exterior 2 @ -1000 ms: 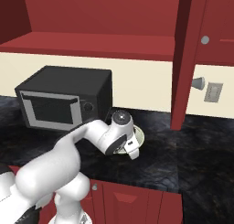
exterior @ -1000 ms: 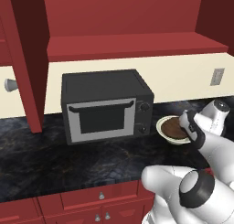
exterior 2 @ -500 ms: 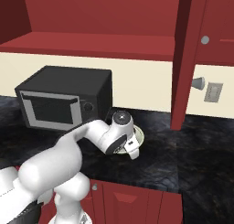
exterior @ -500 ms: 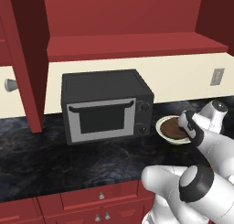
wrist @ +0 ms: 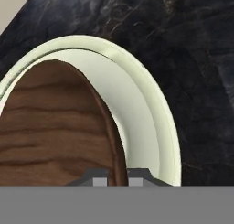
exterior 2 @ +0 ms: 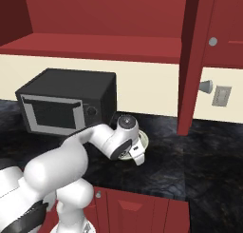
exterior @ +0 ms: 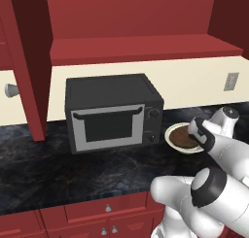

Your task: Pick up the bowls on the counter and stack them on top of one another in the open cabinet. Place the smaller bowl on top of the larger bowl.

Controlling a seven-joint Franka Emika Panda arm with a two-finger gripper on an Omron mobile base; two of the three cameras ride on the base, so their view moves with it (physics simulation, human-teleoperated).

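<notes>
The bowls have shifted slightly left: brown bowl (wrist: 55, 127) sits nested in cream bowl (wrist: 151, 113) on the bench (exterior: 44, 169), at the microwave's (exterior: 112, 113) 3 o'clock. Hand view shows the tool (wrist: 118, 176) pinched on the brown rim, hidden elsewhere.

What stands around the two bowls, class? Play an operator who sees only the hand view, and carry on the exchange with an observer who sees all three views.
Observer: A black microwave stands on the counter, just left of the larger bowl.
Operator: Where is the open cabinet from there?
Observer: Its red shelf runs along the wall, above the microwave and that bowl.
Operator: Anything else on that wall?
Observer: A socket plate, up and to the right of the bowl.
</notes>
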